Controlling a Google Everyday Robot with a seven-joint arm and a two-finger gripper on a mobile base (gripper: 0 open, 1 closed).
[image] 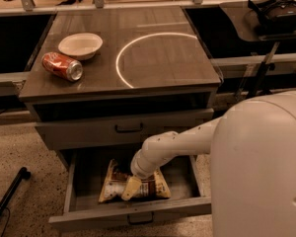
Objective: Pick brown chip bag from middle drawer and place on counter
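Note:
The brown chip bag (112, 183) lies flat in the open middle drawer (79, 217), near its middle. It is crinkled, dark brown with tan edges and a white panel. My gripper (130, 187) reaches down into the drawer at the end of the white arm (177, 144) and is open just over the middle of the bag, covering part of it. The counter (163, 58), a glossy wood-grain top with a white circular arc, is above.
A red soda can (62, 66) lies on its side at the counter's left, next to a white bowl (80, 45). A shut grey drawer front (123, 127) sits just above the open drawer. My white body (261, 172) fills the lower right. A black headset (278, 11) sits far right.

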